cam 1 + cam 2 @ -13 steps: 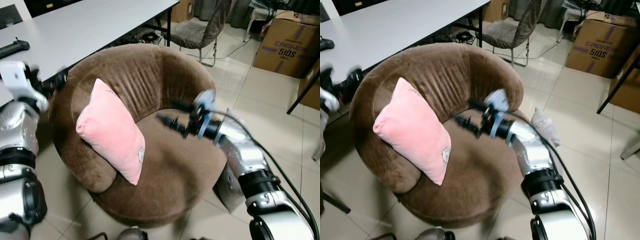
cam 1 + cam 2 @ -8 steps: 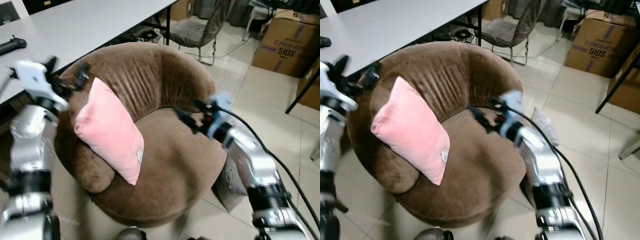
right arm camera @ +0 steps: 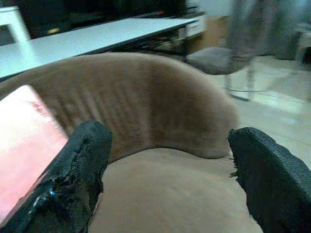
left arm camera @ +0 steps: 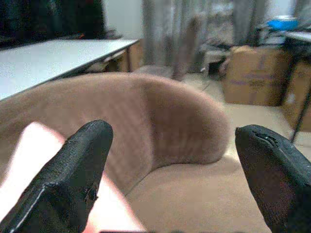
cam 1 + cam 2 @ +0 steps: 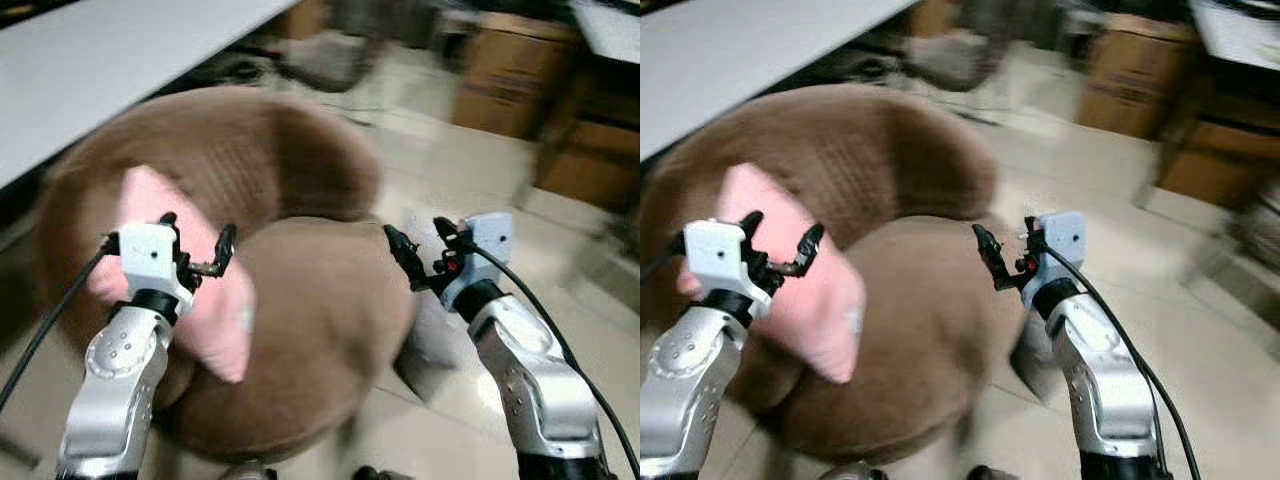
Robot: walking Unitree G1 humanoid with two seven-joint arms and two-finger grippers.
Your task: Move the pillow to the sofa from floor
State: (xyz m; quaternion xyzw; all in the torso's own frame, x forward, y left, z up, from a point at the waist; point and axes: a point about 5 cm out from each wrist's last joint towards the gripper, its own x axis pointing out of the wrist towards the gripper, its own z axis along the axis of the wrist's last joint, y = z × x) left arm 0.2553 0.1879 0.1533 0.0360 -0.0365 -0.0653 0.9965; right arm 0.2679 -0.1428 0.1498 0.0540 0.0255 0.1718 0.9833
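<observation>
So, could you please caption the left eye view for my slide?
Pink pillow resting against the brown sofa backrest, both open grippers raised before it.

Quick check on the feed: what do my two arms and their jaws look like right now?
Both arms are silver metal with dark joint rings. The left gripper and right gripper each carry two long black fingers on a pale boxy wrist block, with a black cable trailing back along each arm.
</observation>
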